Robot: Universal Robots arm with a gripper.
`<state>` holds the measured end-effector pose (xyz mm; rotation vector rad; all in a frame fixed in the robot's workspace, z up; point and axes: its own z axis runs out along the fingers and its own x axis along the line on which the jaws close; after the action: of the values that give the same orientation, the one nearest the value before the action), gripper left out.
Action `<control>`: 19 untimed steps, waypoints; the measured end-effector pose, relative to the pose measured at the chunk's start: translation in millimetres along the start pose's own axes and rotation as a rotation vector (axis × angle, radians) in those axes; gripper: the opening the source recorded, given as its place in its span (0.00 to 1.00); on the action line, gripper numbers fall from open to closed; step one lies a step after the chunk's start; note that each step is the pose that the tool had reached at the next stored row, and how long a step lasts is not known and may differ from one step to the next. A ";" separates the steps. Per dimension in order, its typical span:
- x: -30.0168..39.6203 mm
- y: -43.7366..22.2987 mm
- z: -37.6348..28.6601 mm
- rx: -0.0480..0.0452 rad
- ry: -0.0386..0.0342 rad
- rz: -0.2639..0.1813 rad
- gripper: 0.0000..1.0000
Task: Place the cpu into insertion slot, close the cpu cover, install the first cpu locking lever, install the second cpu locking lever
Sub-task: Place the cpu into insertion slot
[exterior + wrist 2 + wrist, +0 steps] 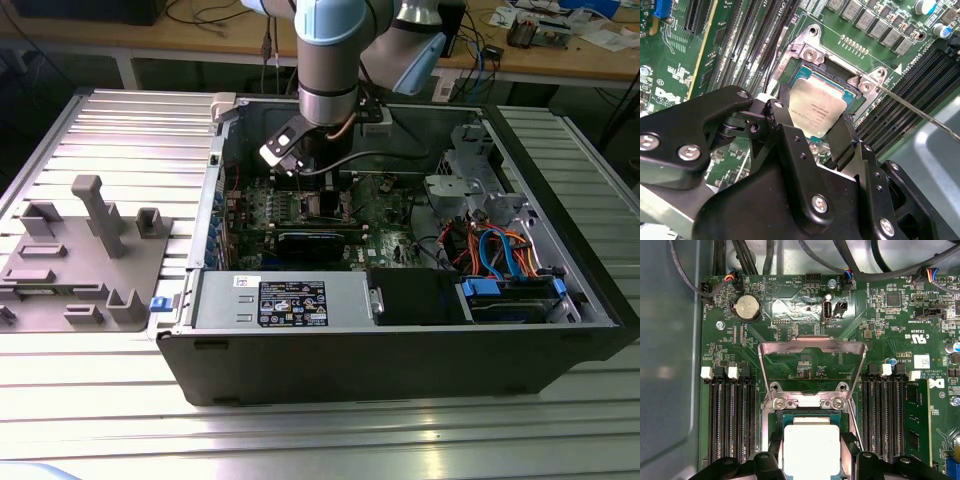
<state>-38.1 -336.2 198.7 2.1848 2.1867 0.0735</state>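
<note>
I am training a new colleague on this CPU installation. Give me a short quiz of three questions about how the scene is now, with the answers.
1. True or false: the cpu cover lies shut over the cpu.
2. Choose one. The tool is nearest to: A) the coin battery, B) the cpu, C) the blue cables.
3. Fill in: the grey fixture tray lies outside the computer case, on the exterior view's ____.

Key: 1 false, the cover is swung open; 2 B; 3 left.
</note>
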 end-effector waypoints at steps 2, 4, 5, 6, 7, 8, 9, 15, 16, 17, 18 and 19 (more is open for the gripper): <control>0.1 0.1 0.6 -0.0002 0.0008 0.000 0.54; 0.1 0.1 0.7 -0.0004 0.0012 0.000 0.54; 0.1 0.1 0.7 -0.0004 0.0012 0.000 0.54; 0.1 0.1 0.8 -0.0004 0.0013 0.000 0.54; 0.2 0.1 0.7 -0.0004 0.0013 0.000 0.54; 0.2 0.1 0.7 -0.0004 0.0013 0.000 0.54; 0.1 0.1 0.7 -0.0004 0.0013 0.000 0.54; 0.1 0.1 0.8 -0.0004 0.0016 0.000 0.62; 0.2 0.1 0.7 -0.0004 0.0016 0.000 0.62; 0.1 0.1 0.4 -0.0003 0.0013 0.000 0.62; 0.1 0.1 -0.3 -0.0002 0.0014 0.000 0.62; 0.1 0.2 -1.4 -0.0004 0.0016 0.000 0.62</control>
<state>-37.9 -336.0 200.1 2.1854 2.1873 0.0757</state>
